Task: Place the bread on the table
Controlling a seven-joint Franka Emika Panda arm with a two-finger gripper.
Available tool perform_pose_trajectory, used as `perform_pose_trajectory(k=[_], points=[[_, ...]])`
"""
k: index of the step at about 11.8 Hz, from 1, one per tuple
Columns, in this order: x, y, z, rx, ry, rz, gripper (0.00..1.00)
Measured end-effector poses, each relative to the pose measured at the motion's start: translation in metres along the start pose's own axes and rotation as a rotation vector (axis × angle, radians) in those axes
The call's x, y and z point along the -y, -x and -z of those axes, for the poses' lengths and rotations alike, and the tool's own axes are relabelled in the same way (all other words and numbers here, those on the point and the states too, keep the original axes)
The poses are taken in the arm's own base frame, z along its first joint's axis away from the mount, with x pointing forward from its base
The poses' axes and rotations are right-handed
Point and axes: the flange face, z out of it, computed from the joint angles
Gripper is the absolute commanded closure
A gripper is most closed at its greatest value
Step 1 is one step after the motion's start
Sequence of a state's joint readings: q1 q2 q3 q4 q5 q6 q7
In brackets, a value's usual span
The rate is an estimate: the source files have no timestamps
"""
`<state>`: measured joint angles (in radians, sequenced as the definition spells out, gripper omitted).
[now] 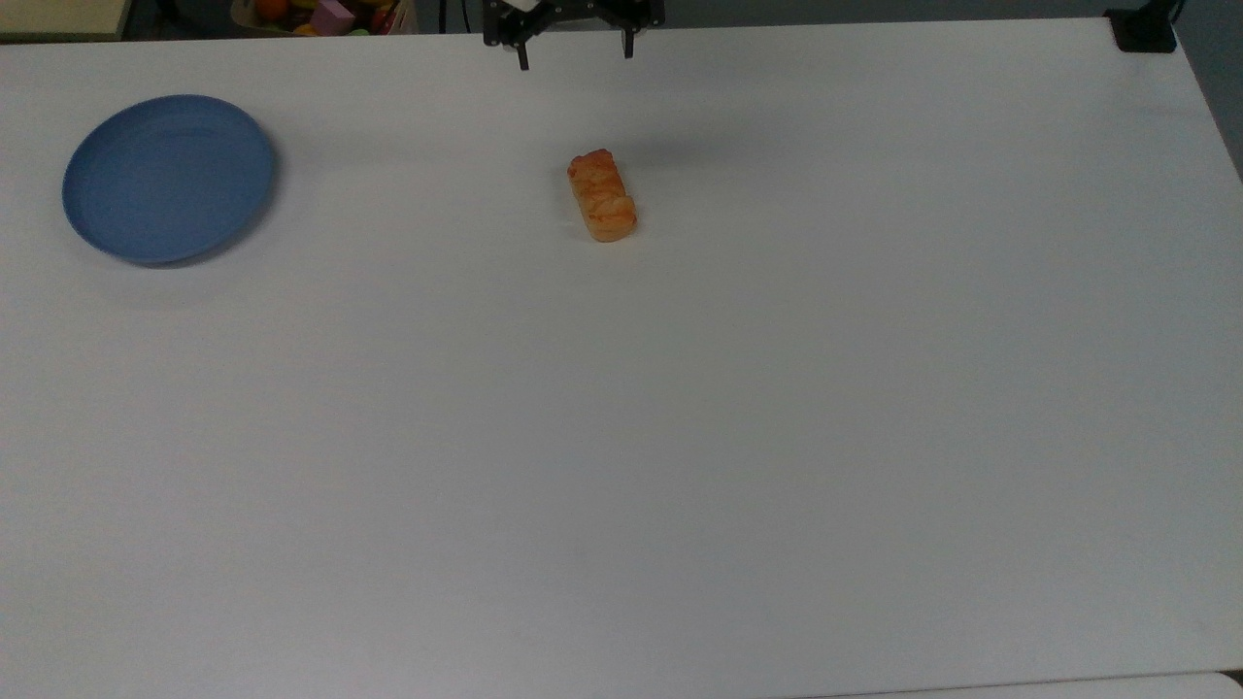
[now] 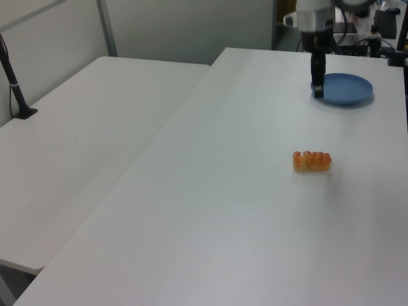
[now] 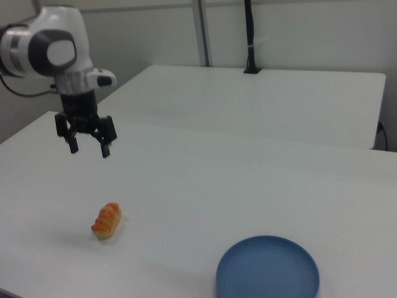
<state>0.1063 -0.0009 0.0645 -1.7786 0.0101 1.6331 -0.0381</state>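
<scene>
We see the bread point(image 1: 602, 196) lying flat on the white counter point(image 1: 680, 437), resting on its own with nothing touching it. Our gripper point(image 3: 89, 145) hangs in the air well above the bread, its jaws spread apart and holding nothing. In the top view, the blue plate point(image 1: 167, 178) sits well apart from the bread, toward the top view's left, with nothing on it

We see the tabletop point(image 1: 680, 437) bare all around the bread point(image 1: 602, 195), with the blue plate point(image 1: 167, 178) well apart from it.
</scene>
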Motion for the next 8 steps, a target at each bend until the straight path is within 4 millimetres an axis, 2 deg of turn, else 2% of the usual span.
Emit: perform_pose_trajectory(k=[2,4,5,8], points=[[-0.008,0.005,0.039,-0.024,-0.002,-0.068,0.00],[-0.014,0.011,0.067,-0.051,-0.003,-0.114,0.00],[-0.013,0.011,0.074,-0.064,-0.003,-0.121,0.00],[-0.027,0.012,0.078,-0.078,-0.006,-0.152,0.00]])
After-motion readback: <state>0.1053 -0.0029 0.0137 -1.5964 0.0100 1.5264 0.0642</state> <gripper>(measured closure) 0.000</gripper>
